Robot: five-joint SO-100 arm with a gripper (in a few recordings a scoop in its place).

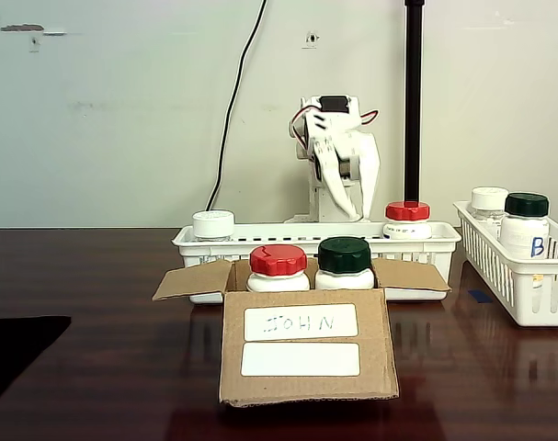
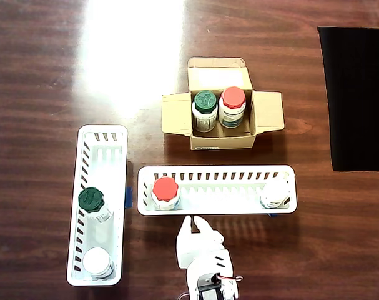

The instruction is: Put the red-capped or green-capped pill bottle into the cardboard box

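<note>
The cardboard box (image 1: 301, 349) (image 2: 177, 115) stands open at the table's front, its label reading "JOHN". Inside it, side by side and upright, are the green-capped pill bottle (image 1: 344, 257) (image 2: 205, 103) and a red-capped pill bottle (image 1: 278, 262) (image 2: 233, 100). My white gripper (image 1: 347, 213) (image 2: 190, 224) hangs folded back behind the long white basket (image 1: 297, 234) (image 2: 220, 197), well away from the box. It looks shut and holds nothing.
The long basket holds another red-capped bottle (image 1: 407, 216) (image 2: 165, 189) and a white-capped one (image 1: 213, 223) (image 2: 275, 194). A second basket (image 1: 508, 276) (image 2: 102, 144) holds a green-capped bottle marked "B" (image 1: 526, 225) (image 2: 92, 201) and a white-capped bottle (image 1: 489, 200) (image 2: 97, 261). A black mat (image 2: 354, 94) lies at the table's edge.
</note>
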